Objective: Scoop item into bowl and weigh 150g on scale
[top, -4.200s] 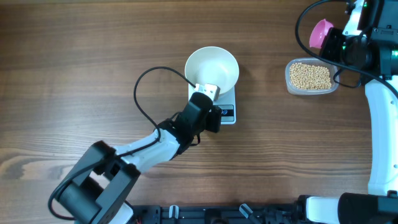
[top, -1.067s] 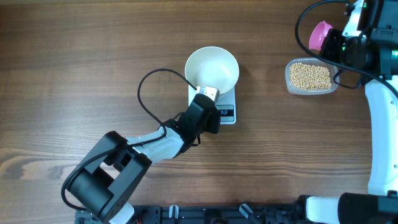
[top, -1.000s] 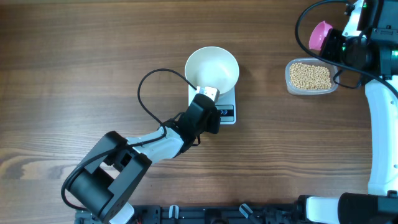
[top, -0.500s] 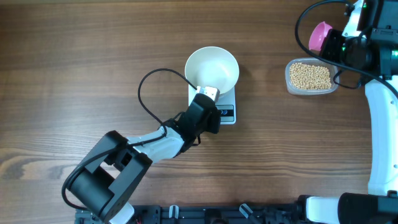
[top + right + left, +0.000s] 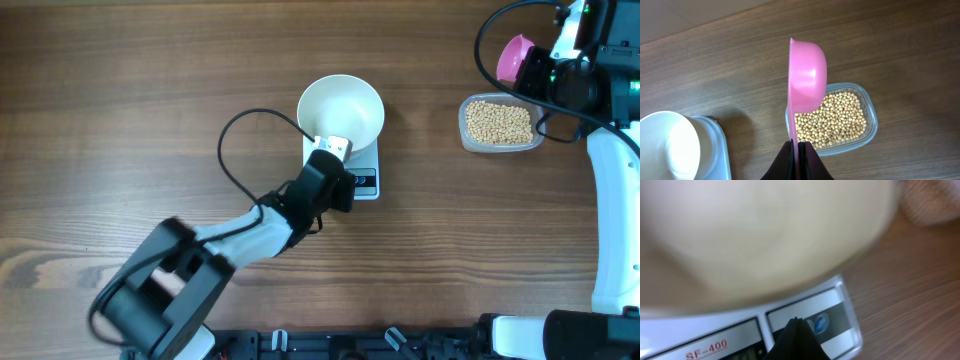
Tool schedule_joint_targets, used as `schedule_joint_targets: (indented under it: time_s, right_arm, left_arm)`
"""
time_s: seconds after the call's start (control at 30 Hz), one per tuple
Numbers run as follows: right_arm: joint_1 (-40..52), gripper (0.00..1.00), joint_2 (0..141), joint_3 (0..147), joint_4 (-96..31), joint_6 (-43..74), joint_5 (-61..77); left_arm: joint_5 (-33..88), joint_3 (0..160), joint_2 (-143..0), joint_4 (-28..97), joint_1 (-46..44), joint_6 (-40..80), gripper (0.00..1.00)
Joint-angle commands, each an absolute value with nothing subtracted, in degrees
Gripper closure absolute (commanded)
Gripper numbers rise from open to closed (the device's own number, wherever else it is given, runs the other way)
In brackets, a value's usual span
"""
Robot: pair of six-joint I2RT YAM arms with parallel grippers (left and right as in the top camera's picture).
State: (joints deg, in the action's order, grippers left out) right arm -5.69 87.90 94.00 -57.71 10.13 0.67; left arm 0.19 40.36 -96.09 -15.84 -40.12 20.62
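Left gripper (image 5: 796, 329), clenched and empty, keeps its tip at the button panel of the scale (image 5: 366, 182). Only the arm behind it has shifted, and it now shows blurred. The bowl (image 5: 341, 108) stands empty on the scale. Right gripper (image 5: 799, 149), unmoved, grasps the pink scoop (image 5: 807, 75) near the beans (image 5: 499, 122) in their tub (image 5: 502, 147). Judgement: scale being readied; scooping not begun.

Soft, even light falls from above, leaving faint shadows on the table (image 5: 130, 90). Overhead, the left arm (image 5: 240, 233) smears with motion blur. The left wrist view is badly unfocused, the bowl (image 5: 765, 240) a haze; the scoop (image 5: 807, 75) shows sharp in the right wrist view.
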Motion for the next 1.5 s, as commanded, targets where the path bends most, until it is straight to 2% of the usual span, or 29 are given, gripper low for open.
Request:
schedule_joint_targets:
  time_s: [0.0, 0.17, 0.4, 0.53, 0.67, 0.7, 0.73, 0.83, 0.87, 1.13, 1.47]
  right_arm:
    - [-5.7, 0.96, 88.2, 93.7, -57.9, 9.0, 1.4]
    - [-5.7, 0.96, 88.2, 93.7, -58.0, 9.0, 1.4]
    - [-5.7, 0.96, 88.2, 93.7, -57.9, 8.6, 1.4]
    - [-5.7, 0.96, 88.2, 93.7, -57.7, 7.5, 1.4]
    - [-5.7, 0.96, 88.2, 93.7, -57.2, 7.5, 1.5]
    - [-5.7, 0.96, 88.2, 93.7, -57.1, 7.5, 1.5]
    - [-5.7, 0.96, 88.2, 93.7, -57.0, 7.4, 1.7]
    - [-5.7, 0.96, 88.2, 93.7, -56.8, 5.2, 3.5]
    - [-5.7, 0.96, 88.2, 93.7, -56.9, 3.7, 4.9]
    - [-5.7, 0.96, 88.2, 93.7, -56.7, -2.5, 14.0]
    - [-5.7, 0.96, 88.2, 93.7, -51.5, -6.5, 14.7]
  left_arm:
    - [-0.7, 40.2, -83.0, -16.9, -39.8, 20.4, 0.96]
    - [-0.7, 40.2, -67.8, -12.9, -39.7, 20.3, 0.96]
    - [-1.3, 40.2, -50.6, 9.1, -38.9, 19.7, 0.96]
    - [-8.9, 40.2, -42.8, 20.8, -38.3, 19.7, 0.96]
    - [-19.8, 40.2, -38.7, 25.4, -38.3, 19.9, 0.96]
    - [-22.3, 40.2, -38.2, 26.3, -38.3, 19.9, 0.92]
    - [-24.7, 40.2, -38.0, 27.1, -38.3, 19.9, 0.83]
    - [-26.1, 40.2, -38.3, 27.9, -38.3, 19.9, 0.24]
    - [-26.1, 40.2, -38.5, 28.0, -38.3, 19.9, 0.0]
    - [-26.0, 40.2, -41.7, 28.1, -38.3, 19.9, 0.0]
    - [-26.0, 40.2, -47.6, 28.1, -38.3, 19.9, 0.0]
